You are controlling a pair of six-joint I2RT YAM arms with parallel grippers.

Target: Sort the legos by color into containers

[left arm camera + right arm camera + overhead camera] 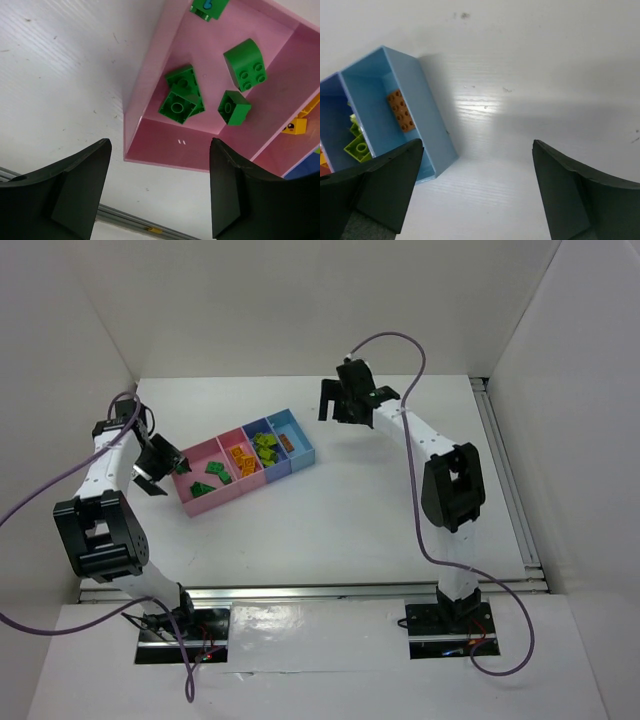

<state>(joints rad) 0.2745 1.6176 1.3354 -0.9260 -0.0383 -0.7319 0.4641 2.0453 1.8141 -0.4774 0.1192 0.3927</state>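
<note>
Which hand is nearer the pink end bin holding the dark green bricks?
Left. The left hand hangs open just off the outer end of that pink bin; the right hand hangs open past the light-blue bin at the row's far end.

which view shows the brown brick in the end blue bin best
Right wrist: the brown brick is close, studs visible, inside the end blue bin. Top external shows it only as a tiny sliver; left wrist misses it.
</note>
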